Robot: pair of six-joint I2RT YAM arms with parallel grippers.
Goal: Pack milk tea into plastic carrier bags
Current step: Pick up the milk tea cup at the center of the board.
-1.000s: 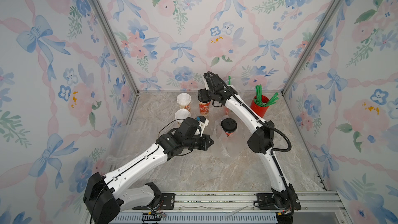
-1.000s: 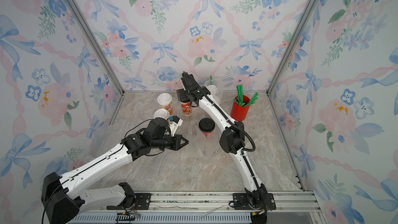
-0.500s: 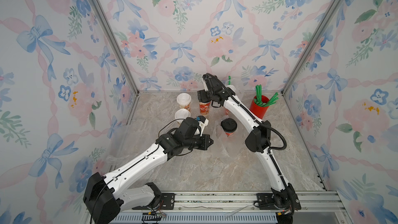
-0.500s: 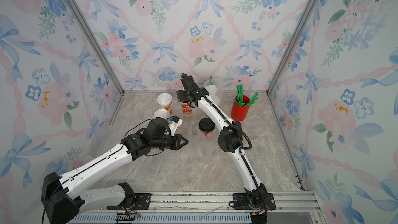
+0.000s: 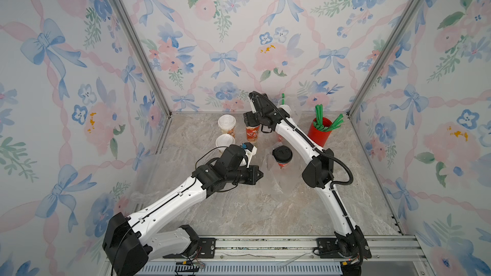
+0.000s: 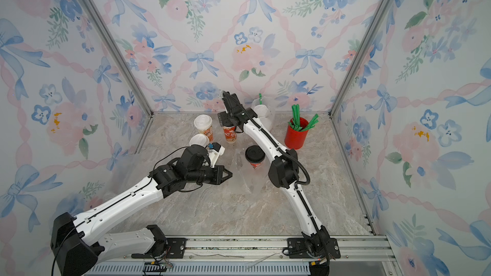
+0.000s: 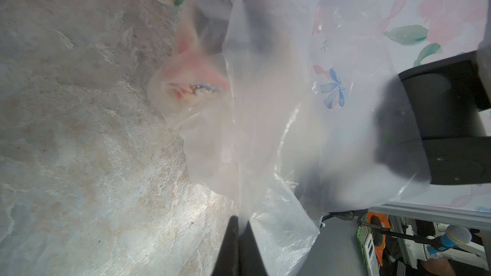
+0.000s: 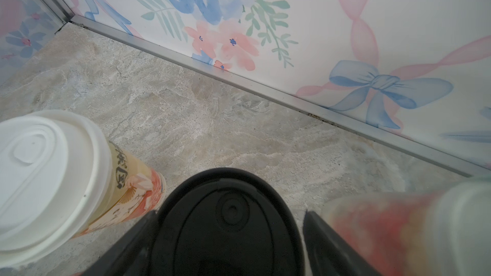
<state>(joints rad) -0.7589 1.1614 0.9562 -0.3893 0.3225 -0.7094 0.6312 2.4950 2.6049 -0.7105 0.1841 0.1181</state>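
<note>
My left gripper (image 5: 261,175) (image 7: 239,221) is shut on the edge of a clear plastic carrier bag (image 5: 272,179) (image 7: 265,128) in the middle of the table. A black-lidded red milk tea cup (image 5: 282,155) (image 6: 255,156) stands inside this bag. At the back, my right gripper (image 5: 252,122) (image 8: 228,234) hangs open over another red cup (image 5: 252,133) with a black lid (image 8: 228,224). Its fingers (image 8: 326,240) straddle the lid, with a gap on one side. Two cream white-lidded cups (image 5: 226,126) (image 5: 224,141) stand left of it.
A second bag (image 5: 291,111) holding a white-lidded cup and a green straw stands against the back wall. A red cup of green straws (image 5: 320,131) is at the back right. The cream cup (image 8: 53,176) stands close beside my right gripper. Walls enclose three sides.
The right arm's elbow has shifted slightly left while its gripper stays over the black-lidded cup. The left arm and the bag have not moved.
</note>
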